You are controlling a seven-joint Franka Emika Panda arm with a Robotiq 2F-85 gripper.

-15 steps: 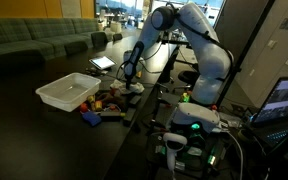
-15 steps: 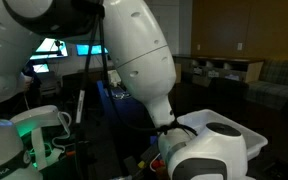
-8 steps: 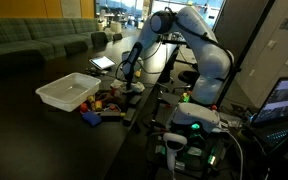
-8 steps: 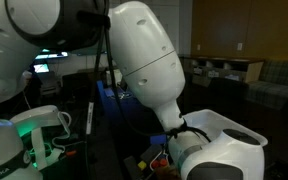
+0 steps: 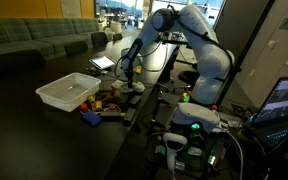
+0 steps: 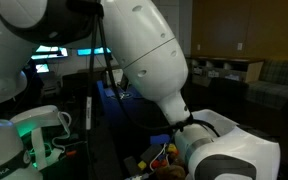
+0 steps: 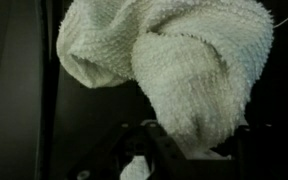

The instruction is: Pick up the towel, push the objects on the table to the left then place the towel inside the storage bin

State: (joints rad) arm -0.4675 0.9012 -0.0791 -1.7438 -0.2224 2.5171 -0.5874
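Observation:
The white terry towel (image 7: 164,50) fills most of the wrist view, and a thick fold of it hangs down between the dark fingers of my gripper (image 7: 191,138), which is closed on that fold. In an exterior view the gripper (image 5: 127,78) is low over the dark table, right on the towel (image 5: 135,87). The clear storage bin (image 5: 68,92) stands to one side of it. Small colourful objects (image 5: 105,102) lie between the bin and the towel. In the exterior view from behind the arm, the arm's white body hides the towel; only some objects (image 6: 164,154) and the bin's rim (image 6: 227,120) show.
A blue piece (image 5: 89,117) lies at the near end of the objects. A tablet (image 5: 103,63) sits on the table behind the gripper. Sofas (image 5: 34,42) line the far side. The robot base and electronics (image 5: 196,118) crowd the side away from the sofas.
The jaws have come together on the towel's fold over the last second. The arm has dipped slightly toward the table; the towel, bin and objects have not shifted.

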